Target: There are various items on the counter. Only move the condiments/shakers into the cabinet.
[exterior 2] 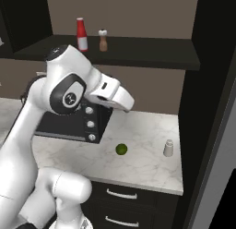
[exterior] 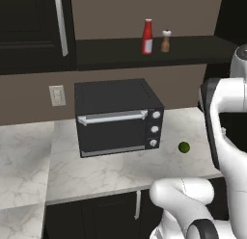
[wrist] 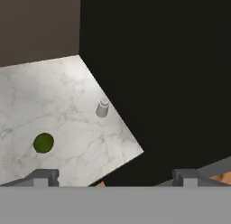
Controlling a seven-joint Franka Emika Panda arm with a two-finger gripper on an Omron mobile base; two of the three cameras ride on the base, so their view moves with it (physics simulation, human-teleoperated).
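Already the red squeeze bottle (exterior: 147,36) and the brown wooden shaker (exterior: 166,41) stand upright in the cabinet (exterior: 193,49), side by side on its open shelf recess, the shaker just right of the bottle, apart from it. The white shaker (exterior 2: 168,148) stands upright on the surface (exterior 2: 143,163), well below the cabinet shelf and close to the dark wall at the surface's right end. The green fruit (exterior 2: 121,149) lies on the same surface, left of the white shaker and apart from it, near the toaster oven (exterior: 118,117). The claw (wrist: 115,177) hangs above the surface, jaws spread wide, holding nothing.
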